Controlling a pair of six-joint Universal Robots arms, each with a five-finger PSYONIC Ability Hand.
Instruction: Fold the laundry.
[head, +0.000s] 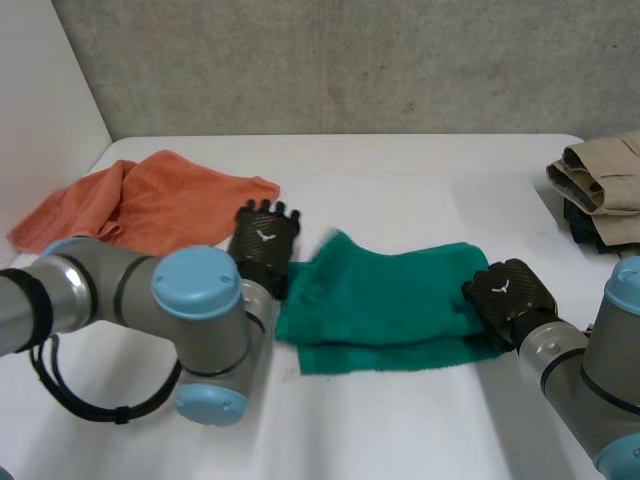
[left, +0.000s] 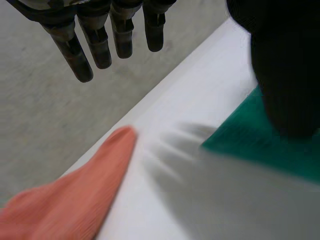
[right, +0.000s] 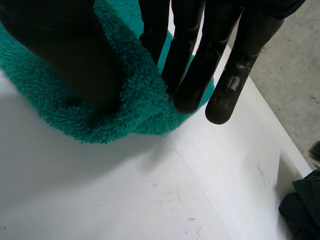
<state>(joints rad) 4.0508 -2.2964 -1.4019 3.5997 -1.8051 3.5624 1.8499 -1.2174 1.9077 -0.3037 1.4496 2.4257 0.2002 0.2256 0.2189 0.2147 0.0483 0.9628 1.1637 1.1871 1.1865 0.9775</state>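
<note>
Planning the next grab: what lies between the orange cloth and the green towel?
In the head view, the left hand sits between the orange cloth and the green towel. The left wrist view shows bare white table there.

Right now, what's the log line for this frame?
left hand: open, at towel left edge | right hand: pinching towel right edge | orange cloth: crumpled

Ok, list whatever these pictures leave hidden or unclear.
Head view: the beige clothes are cut off by the picture's edge; the dark thing under them is mostly covered.
Left wrist view: the thumb of the left hand covers a corner of the green towel, so contact there is unclear.
Right wrist view: a dark cloth is cut off by the edge, too little to name.
</note>
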